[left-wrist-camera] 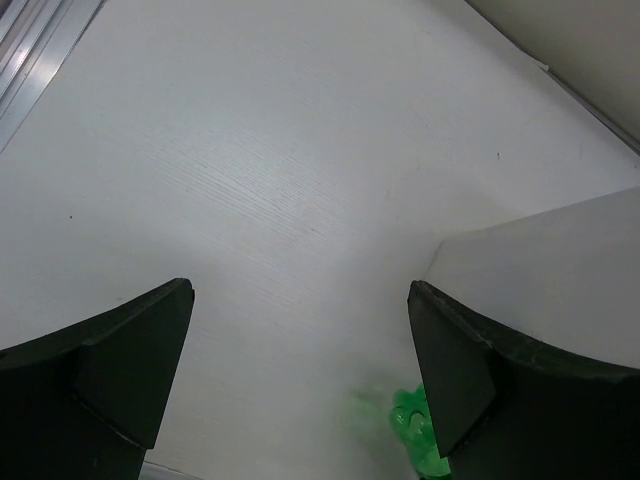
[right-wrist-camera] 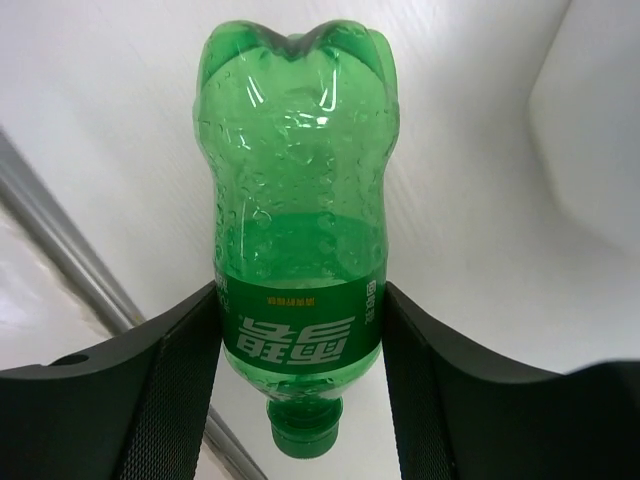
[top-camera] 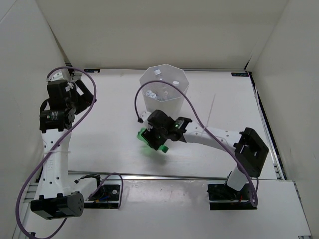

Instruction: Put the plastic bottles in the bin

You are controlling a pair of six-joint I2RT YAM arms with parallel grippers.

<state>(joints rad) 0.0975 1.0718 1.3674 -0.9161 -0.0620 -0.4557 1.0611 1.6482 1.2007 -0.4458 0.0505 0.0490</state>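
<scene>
left hand [left-wrist-camera: 300, 290]: spread wide | right hand [right-wrist-camera: 300, 290]: clamped, held low

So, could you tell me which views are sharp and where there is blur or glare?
Top external: evenly lit and sharp, no harsh shadow by the bin. Left wrist: a pale sheen on the table, and the green soda bottle at the bottom edge is blurred. Right wrist: that bottle is crisp, droplets and label clear.
</scene>
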